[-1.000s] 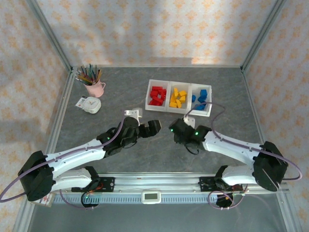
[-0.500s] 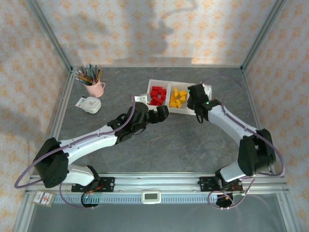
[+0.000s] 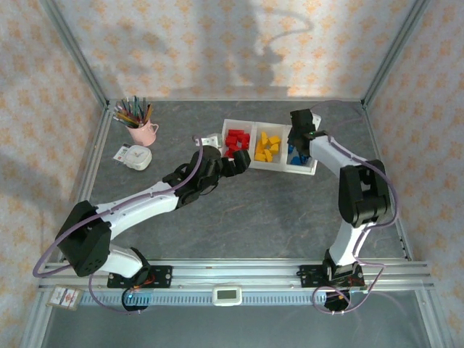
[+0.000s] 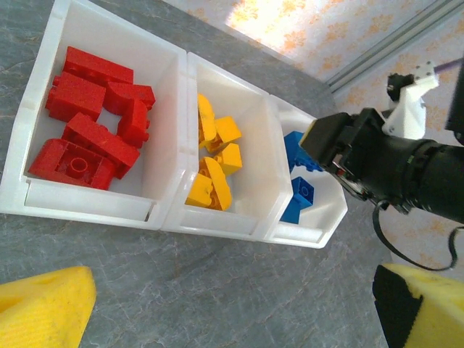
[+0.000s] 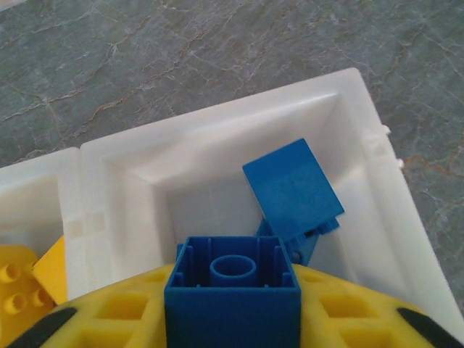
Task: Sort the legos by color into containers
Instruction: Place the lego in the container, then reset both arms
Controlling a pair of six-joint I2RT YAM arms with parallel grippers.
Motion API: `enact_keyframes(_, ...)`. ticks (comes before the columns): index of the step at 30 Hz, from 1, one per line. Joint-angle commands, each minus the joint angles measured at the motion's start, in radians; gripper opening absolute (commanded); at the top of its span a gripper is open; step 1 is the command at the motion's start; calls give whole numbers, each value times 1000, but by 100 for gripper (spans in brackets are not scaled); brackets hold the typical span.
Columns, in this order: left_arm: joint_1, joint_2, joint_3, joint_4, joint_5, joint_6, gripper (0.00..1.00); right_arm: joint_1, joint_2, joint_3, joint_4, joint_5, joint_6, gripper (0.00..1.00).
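The containers (image 4: 94,205) on the tabletop (image 4: 217,290) hold red legos (image 4: 90,141) left, yellow legos (image 4: 214,188) middle, blue legos (image 4: 301,192) right. Right jaws grip a blue brick (image 5: 232,304) over the blue bin (image 5: 239,145); left jaws gape wide nearby

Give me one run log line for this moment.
left gripper open, empty | right gripper holding blue brick over blue bin | red bricks and yellow bricks binned

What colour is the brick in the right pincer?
Blue; the brick shows best in the right wrist view.
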Motion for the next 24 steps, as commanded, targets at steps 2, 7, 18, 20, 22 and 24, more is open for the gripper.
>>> enact_keyframes(2, 13, 2, 31, 27, 7, 22, 99, -7, 10, 52, -9, 2, -28, 43)
enact_keyframes(7, 19, -3, 34, 27, 5, 28, 99, -7, -60, 4, 11, -12, -38, 54)
enact_keyframes(18, 108, -188, -53, -61, -109, 104, 99, -9, -431, -265, 89, 8, -44, 85)
enact_keyframes(20, 156, -254, -92, -106, -196, 134, 99, -9, -525, -357, 121, 75, -39, 97)
enact_keyframes(22, 223, -319, -130, -157, -290, 164, 99, -10, -618, -465, 160, 190, -16, 100)
enact_keyframes(24, 308, -377, -181, -175, -371, 231, 99, -11, -706, -584, 222, 291, 7, 100)
